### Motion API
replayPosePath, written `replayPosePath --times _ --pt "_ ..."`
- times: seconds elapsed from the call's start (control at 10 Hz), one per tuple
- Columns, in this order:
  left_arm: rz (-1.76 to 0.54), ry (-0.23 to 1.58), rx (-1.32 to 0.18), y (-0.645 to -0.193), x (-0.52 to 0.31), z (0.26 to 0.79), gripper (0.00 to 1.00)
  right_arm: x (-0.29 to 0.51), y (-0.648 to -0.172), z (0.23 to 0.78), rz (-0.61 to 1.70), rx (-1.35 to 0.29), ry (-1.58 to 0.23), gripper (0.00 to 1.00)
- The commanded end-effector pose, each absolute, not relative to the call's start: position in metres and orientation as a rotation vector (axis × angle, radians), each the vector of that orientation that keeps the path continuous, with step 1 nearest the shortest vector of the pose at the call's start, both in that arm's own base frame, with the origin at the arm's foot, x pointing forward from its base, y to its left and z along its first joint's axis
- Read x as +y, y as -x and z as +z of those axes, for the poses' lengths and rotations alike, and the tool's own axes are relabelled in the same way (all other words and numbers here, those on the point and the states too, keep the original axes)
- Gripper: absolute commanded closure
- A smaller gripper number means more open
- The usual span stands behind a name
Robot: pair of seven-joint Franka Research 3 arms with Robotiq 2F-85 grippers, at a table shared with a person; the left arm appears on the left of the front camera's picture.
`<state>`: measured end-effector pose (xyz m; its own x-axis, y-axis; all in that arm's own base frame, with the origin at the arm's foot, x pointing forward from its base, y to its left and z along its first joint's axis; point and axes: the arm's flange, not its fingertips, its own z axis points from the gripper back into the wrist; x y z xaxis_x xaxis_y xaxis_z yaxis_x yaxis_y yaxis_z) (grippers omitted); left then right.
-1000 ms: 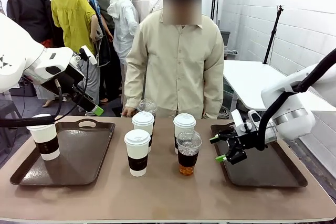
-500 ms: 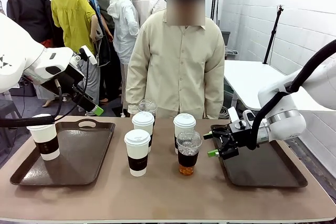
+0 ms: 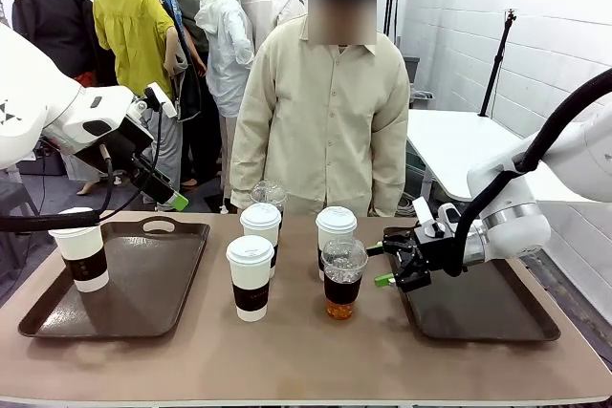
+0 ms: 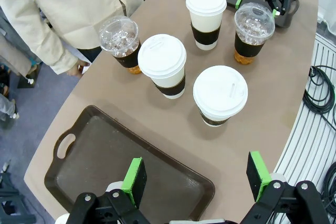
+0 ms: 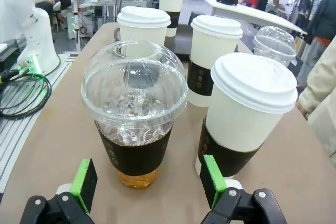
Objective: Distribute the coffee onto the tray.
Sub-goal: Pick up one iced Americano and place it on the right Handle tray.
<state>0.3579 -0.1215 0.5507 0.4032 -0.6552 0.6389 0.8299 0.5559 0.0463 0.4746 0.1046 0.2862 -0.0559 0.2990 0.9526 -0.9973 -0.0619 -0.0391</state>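
R gripper (image 3: 381,264), jaws wide open & empty, has slid off R tray (image 3: 497,324) toward near dome-lidded cup (image 3: 342,279), so pick-up looks next.

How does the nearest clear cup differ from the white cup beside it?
The clear cup has a see-through dome lid; the white cup has a flat opaque lid. The clear cup shows dark-amber drink; the white cup hides its contents. The clear cup stands just before the open right gripper; the white cup stands farther off. Both stand upright on the table in dark sleeves.
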Motion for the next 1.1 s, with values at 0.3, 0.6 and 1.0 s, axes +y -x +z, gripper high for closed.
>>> replayPosePath --times 0.3,0.6,1.0 --pt "-0.965 0.293 -0.651 -0.36 -0.12 0.552 0.0 0.121 -0.49 0.276 1.405 -0.967 -1.084 0.0" --pt "-0.965 0.293 -0.651 -0.36 -0.12 0.552 0.0 0.125 -0.49 0.274 1.403 -0.957 -1.106 0.0" --pt "-0.965 0.293 -0.651 -0.36 -0.12 0.552 0.0 0.132 -0.492 0.27 1.421 -0.921 -1.129 0.0"
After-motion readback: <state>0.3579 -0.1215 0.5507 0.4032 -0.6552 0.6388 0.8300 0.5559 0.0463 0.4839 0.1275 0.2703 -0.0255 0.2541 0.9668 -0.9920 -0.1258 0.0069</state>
